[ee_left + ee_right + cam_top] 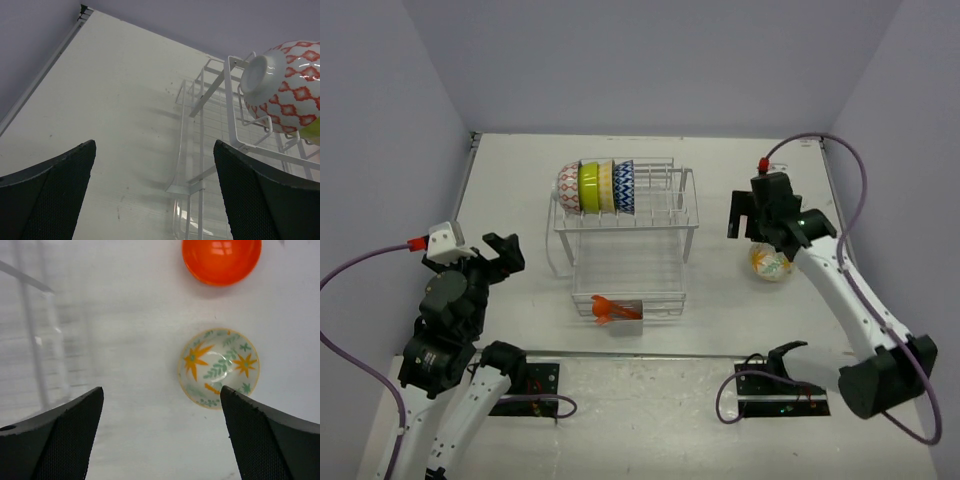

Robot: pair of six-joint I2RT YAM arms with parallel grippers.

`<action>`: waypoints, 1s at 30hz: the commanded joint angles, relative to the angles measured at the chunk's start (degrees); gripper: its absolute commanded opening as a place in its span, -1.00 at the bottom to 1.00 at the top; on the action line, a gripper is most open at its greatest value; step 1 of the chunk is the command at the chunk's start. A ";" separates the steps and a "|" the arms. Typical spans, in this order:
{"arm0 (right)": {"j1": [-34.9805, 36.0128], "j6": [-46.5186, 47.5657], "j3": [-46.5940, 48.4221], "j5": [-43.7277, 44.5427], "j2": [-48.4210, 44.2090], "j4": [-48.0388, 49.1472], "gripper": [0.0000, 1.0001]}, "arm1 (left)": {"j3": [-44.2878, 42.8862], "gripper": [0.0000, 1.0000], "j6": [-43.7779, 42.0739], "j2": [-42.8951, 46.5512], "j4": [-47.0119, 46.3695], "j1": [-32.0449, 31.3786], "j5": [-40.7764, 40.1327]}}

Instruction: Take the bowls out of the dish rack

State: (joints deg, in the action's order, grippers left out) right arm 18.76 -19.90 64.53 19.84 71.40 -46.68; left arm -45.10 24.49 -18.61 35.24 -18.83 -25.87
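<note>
Red-patterned, lime, cream and blue bowls [592, 186] are stood on edge in the rack's [625, 245] upper shelf, at frame centre. To its right, a floral bowl [218, 367] and an orange bowl [221, 260] are set on the table [520, 170]. The right gripper [161, 395] is held spread and empty above the floral bowl. The left gripper [154, 145], likewise spread, is raised at lower left, facing the rack.

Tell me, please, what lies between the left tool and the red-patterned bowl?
Only bare table and the dish rack's wire end, shown in the left wrist view.

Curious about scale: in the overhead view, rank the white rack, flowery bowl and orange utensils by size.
White rack, clearly largest.
Flowery bowl and orange utensils look about alike; the right arm partly hides the bowl, so no ranking.
</note>
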 commanded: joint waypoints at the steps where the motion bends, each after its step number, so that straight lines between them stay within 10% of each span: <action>1: 1.54 0.12 4.28 -6.00 -11.08 4.46 0.98 | 0.45 1.00 -0.58 -0.90 -2.11 0.02 0.03; 6: 1.54 -9.16 -6.86 -38.33 -26.29 38.66 0.98 | 0.37 1.00 -0.50 -1.51 -1.93 0.02 -0.41; 10: 1.71 -28.48 -9.69 -57.86 -19.41 56.73 0.96 | 0.37 1.00 -0.41 -2.22 -1.76 0.02 -0.76; 19: 3.73 -23.43 7.80 -66.94 0.05 46.85 0.33 | 0.37 1.00 -0.32 -2.22 -1.58 0.02 -1.03; 30: 7.78 -22.81 10.79 -70.81 10.95 49.13 0.01 | 0.37 1.00 -0.41 -3.19 -1.76 0.02 -0.59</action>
State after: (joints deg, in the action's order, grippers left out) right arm 25.78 -43.22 72.42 -48.10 80.71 -0.36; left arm -45.10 24.49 -21.23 35.27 -18.83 -25.98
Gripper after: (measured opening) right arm 0.514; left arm 0.997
